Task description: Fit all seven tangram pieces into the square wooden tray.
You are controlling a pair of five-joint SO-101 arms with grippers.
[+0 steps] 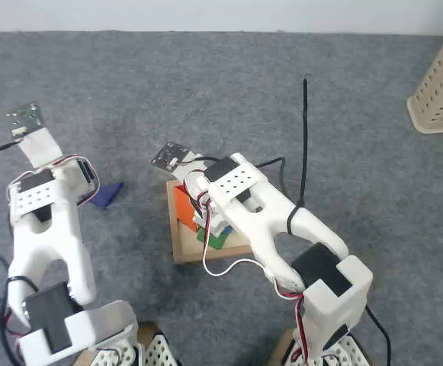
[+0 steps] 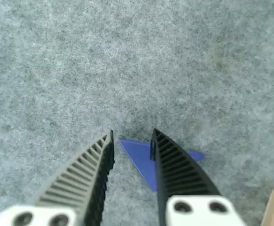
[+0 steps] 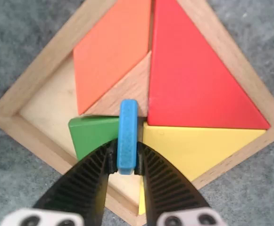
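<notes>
Five pieces lie flat in the square wooden tray [image 3: 52, 56]: an orange parallelogram [image 3: 111, 52] at the top of the right wrist view, a big red triangle [image 3: 188, 80] on the right, a yellow triangle [image 3: 193, 150] under it, a green piece [image 3: 92, 134] at lower left and a plain wooden triangle in the middle. The right gripper [image 3: 126, 150] is clenched on a light blue piece [image 3: 128, 132], which stands on its edge between the fingers, above the seam where green and yellow meet. Its long axis points up the frame, straight to the plain wooden triangle [image 3: 127, 89] between orange and red. Its place is elsewhere in the tray, but the piece is seen only from its edge, so its outline cannot be judged. It must be laid flat first, and the edges of the pieces in the tray could catch it.

In the left wrist view the left gripper [image 2: 132, 133] hangs released over a dark blue triangle [image 2: 139, 157] on the grey carpet [image 2: 127, 56]; one finger covers part of it. In the high view this triangle [image 1: 107, 194] lies left of the tray [image 1: 181, 255], near the left arm. A beige perforated basket [image 1: 442, 84] stands at upper right, well apart.
</notes>
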